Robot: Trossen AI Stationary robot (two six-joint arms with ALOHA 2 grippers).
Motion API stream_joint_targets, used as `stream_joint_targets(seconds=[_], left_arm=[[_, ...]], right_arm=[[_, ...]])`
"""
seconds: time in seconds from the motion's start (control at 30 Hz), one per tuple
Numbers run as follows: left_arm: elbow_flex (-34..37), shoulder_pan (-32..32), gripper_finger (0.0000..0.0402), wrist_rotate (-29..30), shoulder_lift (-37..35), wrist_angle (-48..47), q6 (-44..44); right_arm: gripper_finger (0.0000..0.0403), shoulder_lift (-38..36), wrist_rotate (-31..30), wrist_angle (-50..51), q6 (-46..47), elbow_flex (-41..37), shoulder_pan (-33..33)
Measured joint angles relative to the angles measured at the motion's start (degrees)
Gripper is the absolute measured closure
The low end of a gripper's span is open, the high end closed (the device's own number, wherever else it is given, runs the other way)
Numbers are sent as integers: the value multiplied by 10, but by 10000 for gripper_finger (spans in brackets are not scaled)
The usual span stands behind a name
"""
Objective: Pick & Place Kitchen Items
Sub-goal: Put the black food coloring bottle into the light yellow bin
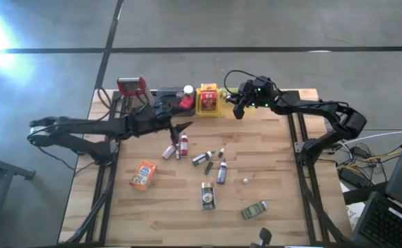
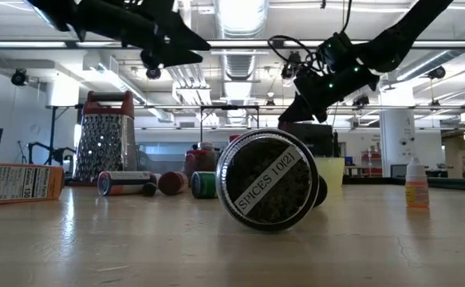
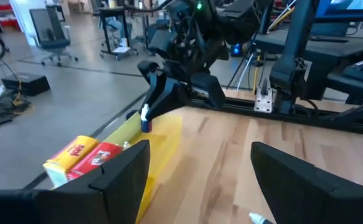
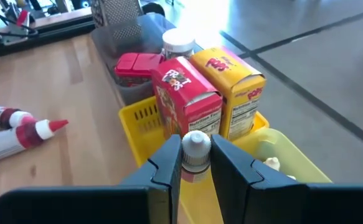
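My right gripper (image 4: 195, 163) is shut on a small white-capped bottle (image 4: 195, 149) above the yellow tray (image 4: 137, 115), which holds a red box (image 4: 187, 93) and a yellow box (image 4: 234, 81). In the high view this gripper (image 1: 237, 110) is at the table's far edge, by the tray (image 1: 209, 109). My left gripper (image 1: 185, 126) is open and holds nothing, level above the table left of centre, its fingers (image 3: 125, 171) facing the tray. Other kitchen items lie on the table: red-tipped bottles (image 1: 183, 143), an orange packet (image 1: 143, 174), a spice jar (image 2: 268, 179). My right gripper pinches the small bottle between its two fingers (image 4: 169, 163), on the body just under the white cap (image 4: 195, 142). The fingers slant down from the table's right side. The bottle (image 3: 145, 118) sits upright at the fingertips, cap up, lifted clear above the yellow tray.
A grey tray (image 4: 128, 93) with a red thing and a white-capped jar (image 4: 178, 43) stands left of the yellow one, a green tray (image 4: 281, 155) right of it. The grater (image 1: 132, 86) is at the far left. A tin (image 1: 254, 210) lies near the front.
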State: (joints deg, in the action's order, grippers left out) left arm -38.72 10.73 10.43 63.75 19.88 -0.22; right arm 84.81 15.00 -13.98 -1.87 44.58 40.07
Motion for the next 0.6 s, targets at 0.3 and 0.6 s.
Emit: stream_joint_targets(seconds=[0.3, 0.6], left_arm=[[24, 1, 117, 2, -40, 15, 34], [24, 1, 117, 2, -41, 15, 46]], right_arm=[[337, 89, -1, 0, 17, 60, 13], [337, 145, -62, -5, 33, 78, 19]])
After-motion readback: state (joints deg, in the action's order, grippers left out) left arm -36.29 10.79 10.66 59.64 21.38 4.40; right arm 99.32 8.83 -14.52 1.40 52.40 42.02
